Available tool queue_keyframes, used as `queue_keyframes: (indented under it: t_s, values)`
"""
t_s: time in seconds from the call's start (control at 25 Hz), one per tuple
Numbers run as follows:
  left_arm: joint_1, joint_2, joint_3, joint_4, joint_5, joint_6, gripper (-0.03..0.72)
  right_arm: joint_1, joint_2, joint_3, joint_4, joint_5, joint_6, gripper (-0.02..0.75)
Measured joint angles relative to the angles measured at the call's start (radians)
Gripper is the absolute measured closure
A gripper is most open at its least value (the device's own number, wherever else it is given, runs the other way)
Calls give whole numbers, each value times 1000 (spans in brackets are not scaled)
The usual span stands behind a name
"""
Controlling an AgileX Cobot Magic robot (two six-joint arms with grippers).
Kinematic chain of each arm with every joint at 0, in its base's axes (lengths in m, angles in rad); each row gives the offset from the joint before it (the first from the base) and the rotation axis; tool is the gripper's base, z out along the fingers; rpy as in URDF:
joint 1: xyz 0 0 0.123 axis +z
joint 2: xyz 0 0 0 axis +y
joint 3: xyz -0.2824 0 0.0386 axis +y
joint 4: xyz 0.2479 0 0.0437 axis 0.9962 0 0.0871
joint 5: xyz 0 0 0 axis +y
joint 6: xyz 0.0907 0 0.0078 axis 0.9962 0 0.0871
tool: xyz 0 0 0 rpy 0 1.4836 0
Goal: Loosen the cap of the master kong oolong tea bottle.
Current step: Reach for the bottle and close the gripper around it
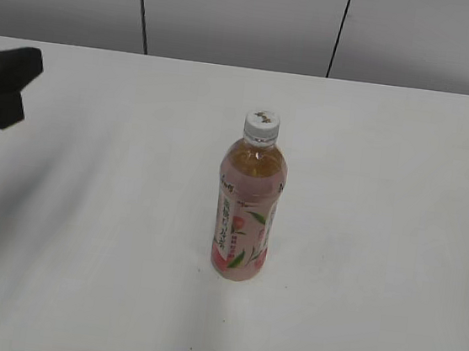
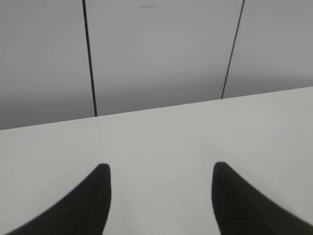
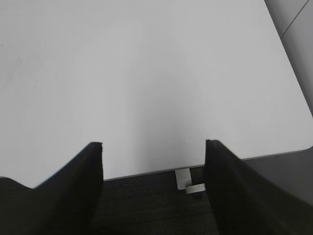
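The master kong oolong tea bottle [image 1: 247,211] stands upright near the middle of the white table [image 1: 379,243], its amber tea and pink peach label facing me. Its white ribbed cap [image 1: 261,124] sits on the neck. My left gripper [image 1: 3,86] shows as a dark shape at the far left edge of the exterior view, well away from the bottle. In the left wrist view the left gripper [image 2: 160,169] is open over bare table. The right gripper [image 3: 153,145] is open at the table's edge, holding nothing. Neither wrist view shows the bottle.
A grey panelled wall [image 1: 236,15] runs behind the table. In the right wrist view the table edge [image 3: 146,172] meets dark flooring, with a small white and grey tab [image 3: 188,182] just below it.
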Motion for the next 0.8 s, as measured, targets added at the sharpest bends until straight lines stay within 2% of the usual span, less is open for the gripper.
queue_keyframes:
  t_s: [0.12, 0.2, 0.32, 0.44, 0.52, 0.68, 0.8]
  values:
    - [-29, 68, 66, 13, -145, 0, 288, 0, 0, 0, 0, 0, 0, 247]
    - [-35, 117, 87, 57, -194, -22, 288, 0, 0, 0, 0, 0, 0, 247]
    - [-35, 188, 97, 242, -257, -119, 279, 0, 0, 0, 0, 0, 0, 247]
    - [-36, 276, 97, 450, -405, -203, 263, 0, 0, 0, 0, 0, 0, 247]
    - [-37, 346, 97, 542, -527, -222, 252, 0, 0, 0, 0, 0, 0, 247]
    - [-37, 508, 97, 651, -720, -239, 219, 0, 0, 0, 0, 0, 0, 247]
    - [-37, 628, 97, 711, -775, -241, 198, 0, 0, 0, 0, 0, 0, 247]
